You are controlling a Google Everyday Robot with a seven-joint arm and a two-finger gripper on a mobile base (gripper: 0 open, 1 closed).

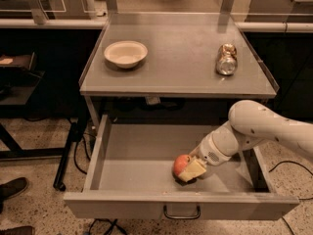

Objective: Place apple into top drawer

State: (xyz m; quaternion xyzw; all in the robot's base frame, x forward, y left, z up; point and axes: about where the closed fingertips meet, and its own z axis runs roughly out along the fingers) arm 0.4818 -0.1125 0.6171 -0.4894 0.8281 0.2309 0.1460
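Observation:
The top drawer (pixel 112 160) is pulled wide open below the grey cabinet top; its front panel carries a small dark curved handle (pixel 181 213). The red apple (pixel 180 164) with a yellowish blush rests on the drawer floor near the front, right of centre. My gripper (pixel 190 171) reaches in from the right on a white arm and sits down in the drawer right against the apple, a pale yellow finger (pixel 193 170) against its right side.
On the cabinet top stand a white bowl (pixel 125 53) at the left and a shiny metal can (pixel 227 59) lying at the right. A dark table leg (pixel 68 151) and cables are left of the drawer. A shoe (pixel 12 187) shows at the lower left.

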